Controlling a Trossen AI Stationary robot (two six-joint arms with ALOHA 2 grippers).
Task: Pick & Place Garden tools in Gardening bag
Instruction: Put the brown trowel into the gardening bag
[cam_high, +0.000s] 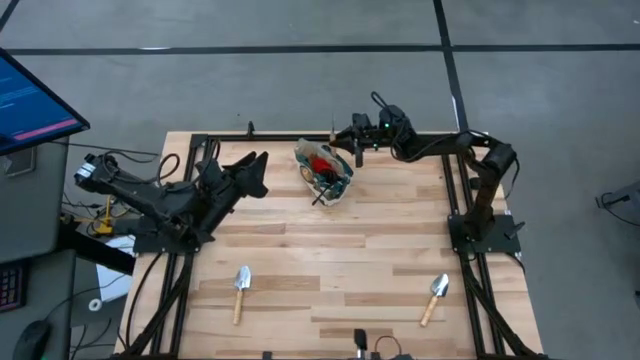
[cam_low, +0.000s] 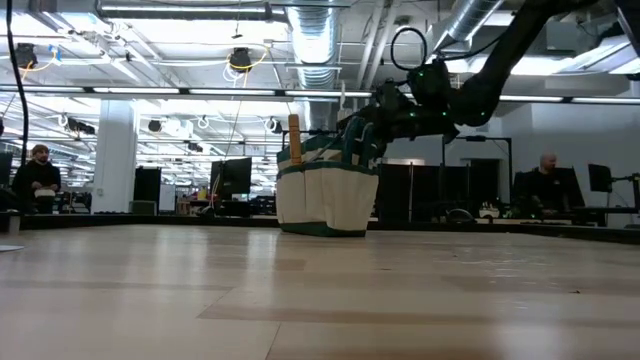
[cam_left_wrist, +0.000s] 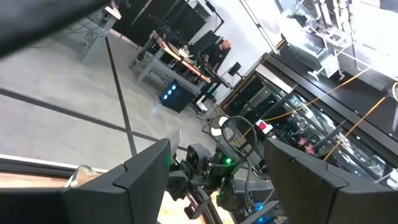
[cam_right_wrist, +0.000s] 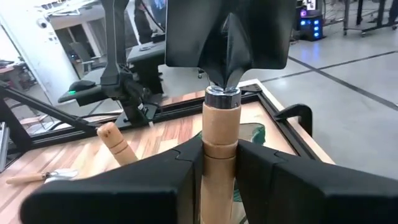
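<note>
Right gripper clamped a trowel by its wooden handle, blade away from the wrist; blade tip cut off. Left gripper spread wide.

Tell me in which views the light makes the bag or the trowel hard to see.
High view: even light, bag plain. Low view: bright ceiling lamps behind, bag still readable. Right wrist view: trowel blade backlit, nearly black; handle well lit. Left wrist view: glare fills the room behind.
</note>
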